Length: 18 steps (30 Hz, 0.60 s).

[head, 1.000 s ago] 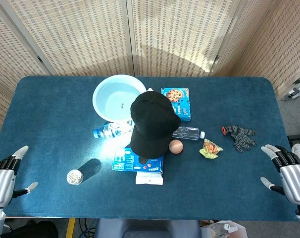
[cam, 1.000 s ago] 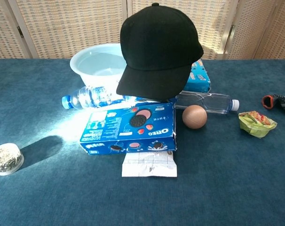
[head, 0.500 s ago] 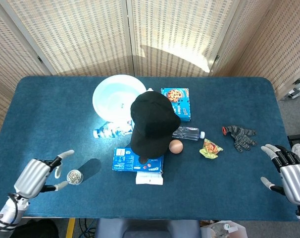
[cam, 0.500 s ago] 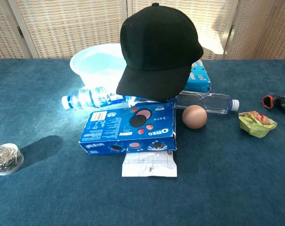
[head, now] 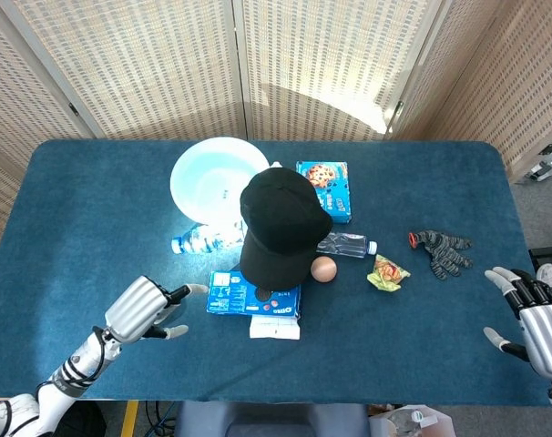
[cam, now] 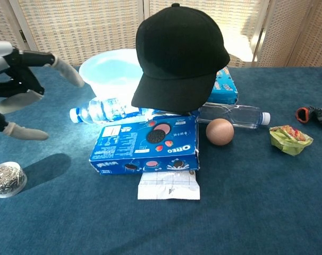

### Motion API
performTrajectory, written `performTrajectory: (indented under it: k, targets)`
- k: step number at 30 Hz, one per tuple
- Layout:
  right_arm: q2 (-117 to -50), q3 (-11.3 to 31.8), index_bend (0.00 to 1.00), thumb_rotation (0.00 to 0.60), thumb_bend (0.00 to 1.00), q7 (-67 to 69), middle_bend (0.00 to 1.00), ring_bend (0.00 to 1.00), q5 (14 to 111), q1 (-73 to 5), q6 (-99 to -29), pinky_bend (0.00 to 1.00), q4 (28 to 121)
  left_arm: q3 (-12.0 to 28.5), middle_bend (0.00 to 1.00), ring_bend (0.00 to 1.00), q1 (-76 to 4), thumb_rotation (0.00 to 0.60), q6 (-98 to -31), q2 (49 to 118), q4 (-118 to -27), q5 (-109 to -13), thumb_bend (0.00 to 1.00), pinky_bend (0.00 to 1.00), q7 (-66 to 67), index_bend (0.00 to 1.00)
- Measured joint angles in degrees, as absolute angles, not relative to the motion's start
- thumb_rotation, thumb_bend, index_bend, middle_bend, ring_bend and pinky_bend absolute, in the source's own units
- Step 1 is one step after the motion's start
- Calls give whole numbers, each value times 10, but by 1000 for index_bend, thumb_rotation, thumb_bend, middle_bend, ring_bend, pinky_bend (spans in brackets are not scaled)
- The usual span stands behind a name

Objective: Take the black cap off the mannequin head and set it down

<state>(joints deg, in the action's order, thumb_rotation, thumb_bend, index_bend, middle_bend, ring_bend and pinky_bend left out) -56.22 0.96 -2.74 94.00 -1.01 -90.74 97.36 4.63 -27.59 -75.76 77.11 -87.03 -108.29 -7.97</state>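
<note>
The black cap (head: 281,229) (cam: 178,58) sits on the mannequin head in the middle of the table, brim toward me; the head beneath it is hidden. My left hand (head: 145,309) (cam: 20,85) hovers open to the left of the cap, fingers spread and pointing toward it, well short of touching it. My right hand (head: 540,320) hovers open at the table's front right corner, far from the cap, and appears only in the head view.
A blue cookie box (cam: 146,144) and a white wrapper (cam: 168,186) lie in front of the cap. Around it are a white bowl (head: 219,178), two water bottles (cam: 100,111), a brown ball (cam: 220,132), a second box (head: 324,188), a snack packet (head: 387,273), gloves (head: 442,249), and a small jar (cam: 7,179).
My left hand has left the front left table edge and moved right toward the cap, passing over the small jar. The right hand and the cap have stayed put.
</note>
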Motion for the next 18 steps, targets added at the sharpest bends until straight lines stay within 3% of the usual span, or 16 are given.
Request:
performTrajectory:
  k: [18]
  targets:
    - [-561, 9, 208, 600, 76, -24, 214, 147, 928, -4, -906, 280, 968, 77, 943, 961, -373, 600, -773, 941, -677, -1074, 88, 1000, -84, 395]
